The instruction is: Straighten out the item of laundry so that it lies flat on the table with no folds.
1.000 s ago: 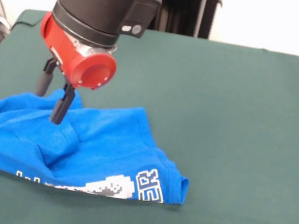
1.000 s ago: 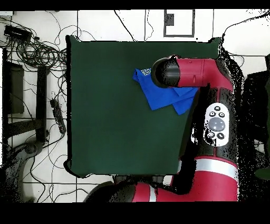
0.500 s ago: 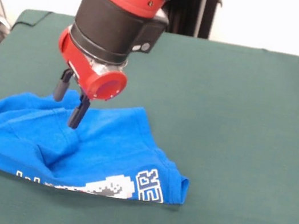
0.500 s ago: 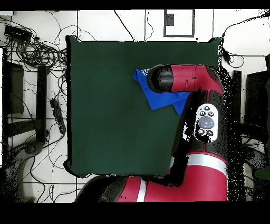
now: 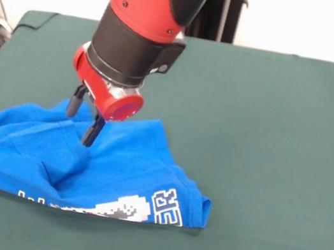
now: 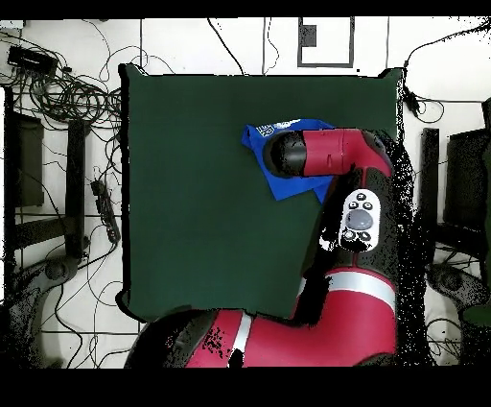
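We see one bright blue T-shirt [image 5: 83,162] lying crumpled at the near left of the green tabletop [image 5: 262,135] in the front view, its left end close to the tabletop's left edge and its lower hem near the front edge. To its right, the felt runs bare all the way to the far right side, and the strip behind the shirt up to the far edge is bare too. In the overhead view the shirt [image 6: 288,182] sits near the top right corner of the tabletop [image 6: 182,192], with wide bare felt to the left and below it.

We count one red and black arm [image 6: 326,154] and one claw [image 5: 83,120]. The claw's two dark fingers [image 5: 92,132] stand spread apart with nothing between them; one tip is right at a raised fold of the shirt, though we cannot tell whether it touches.

Along the shirt's lower fold we see white pixel lettering; folded as it is, we cannot read a whole word.
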